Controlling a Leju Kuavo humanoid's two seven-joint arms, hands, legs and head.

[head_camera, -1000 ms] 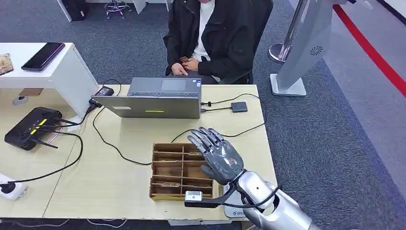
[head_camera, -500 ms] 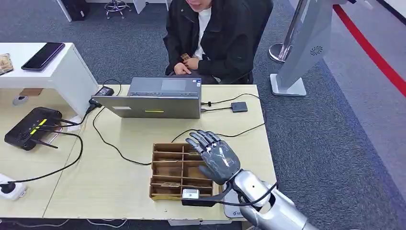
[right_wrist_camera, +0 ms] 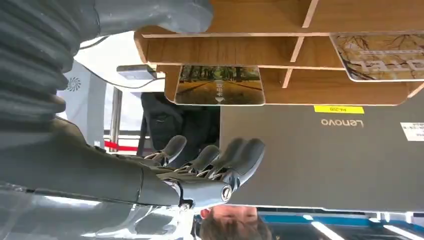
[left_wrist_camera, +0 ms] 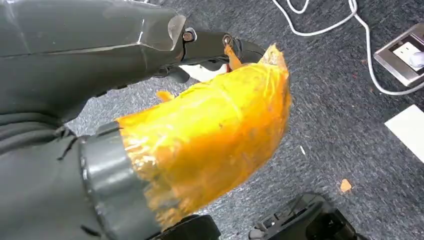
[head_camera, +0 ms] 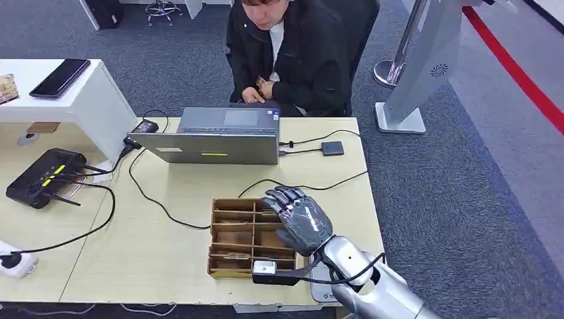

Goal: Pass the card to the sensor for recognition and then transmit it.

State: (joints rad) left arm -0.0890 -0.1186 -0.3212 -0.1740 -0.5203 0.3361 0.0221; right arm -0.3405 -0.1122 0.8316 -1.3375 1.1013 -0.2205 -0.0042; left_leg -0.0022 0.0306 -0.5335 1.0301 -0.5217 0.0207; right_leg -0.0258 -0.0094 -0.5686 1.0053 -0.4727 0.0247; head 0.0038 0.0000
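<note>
My right hand (head_camera: 299,218) hovers over the right side of a wooden compartment tray (head_camera: 214,229) on the table, fingers spread and bent down towards the slots, holding nothing. In the right wrist view its fingers (right_wrist_camera: 220,162) hang apart from a card with a road picture (right_wrist_camera: 219,85) lying in a slot. Another card (right_wrist_camera: 382,55) lies in a neighbouring slot. A small dark box (head_camera: 332,147) wired to the laptop (head_camera: 219,136) sits at the far right of the table. My left hand (left_wrist_camera: 200,135), its thumb wrapped in yellow tape, hangs over the carpet and holds nothing.
A person (head_camera: 292,53) sits behind the table, leaning over the laptop. Black cables (head_camera: 153,199) cross the table left of the tray. A router (head_camera: 43,176) lies at the left. A white flat device (head_camera: 324,292) lies under my right forearm at the front edge.
My right hand has come down and back towards the tray, and its fingers have bent downward. The person has leaned forward over the laptop.
</note>
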